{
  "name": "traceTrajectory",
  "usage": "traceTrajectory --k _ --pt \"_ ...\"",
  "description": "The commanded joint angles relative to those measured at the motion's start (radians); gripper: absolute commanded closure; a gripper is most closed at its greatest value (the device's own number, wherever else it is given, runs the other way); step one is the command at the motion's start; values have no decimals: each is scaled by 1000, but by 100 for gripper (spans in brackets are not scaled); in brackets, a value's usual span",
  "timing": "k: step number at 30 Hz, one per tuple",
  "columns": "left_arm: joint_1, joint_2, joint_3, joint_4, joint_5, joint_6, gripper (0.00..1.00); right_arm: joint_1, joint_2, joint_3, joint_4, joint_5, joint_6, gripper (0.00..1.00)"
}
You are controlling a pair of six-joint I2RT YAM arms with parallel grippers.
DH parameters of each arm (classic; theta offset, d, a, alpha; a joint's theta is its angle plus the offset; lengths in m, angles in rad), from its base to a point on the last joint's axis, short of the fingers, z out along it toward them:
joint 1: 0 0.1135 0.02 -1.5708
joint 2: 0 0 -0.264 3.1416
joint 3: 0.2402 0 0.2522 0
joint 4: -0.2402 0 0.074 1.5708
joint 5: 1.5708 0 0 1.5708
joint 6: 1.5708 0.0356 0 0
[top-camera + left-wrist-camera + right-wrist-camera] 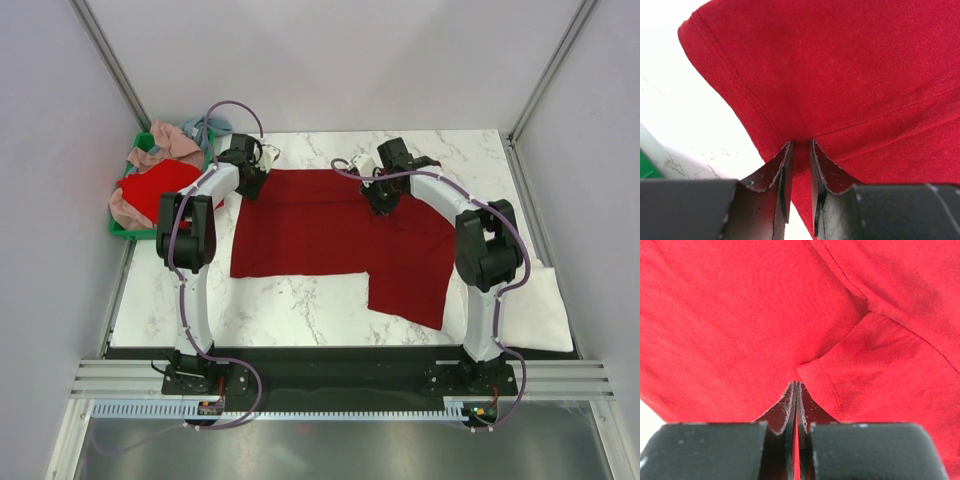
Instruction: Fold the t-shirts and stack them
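Crimson shirt [320, 235] spread on table [300, 310], left gripper [801, 145] clamped on its far-left hem corner, right gripper [796, 385] shut and empty just above the cloth, in from its far edge.

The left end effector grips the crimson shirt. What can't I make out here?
Top view: fingertips of left end effector and right end effector, under their own wrists.
Top view: how many shirts in crate; heaped, left arm overlaps.
Wrist views: crimson shirt nearly fills them; its outline cut off.
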Motion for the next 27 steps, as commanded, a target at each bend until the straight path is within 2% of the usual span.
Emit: traceTrajectory --k 1,3,4,10,18,27 --pt "9 9 36 -6 -14 -6 74 9 -41 -5 -1 4 12 96" --pt "9 11 38 -6 -14 -6 74 7 -47 -9 -5 27 15 90" --pt "9 11 39 -6 -14 -4 74 6 -54 -14 -2 43 18 81" --pt "11 19 42 -6 -17 -1 74 -106 -110 -92 -5 67 26 67" --pt "14 26 44 -6 -20 3 74 -246 -140 -152 -44 53 9 64" --pt "14 23 41 -10 -25 8 74 -293 -133 -158 -70 71 -14 62"
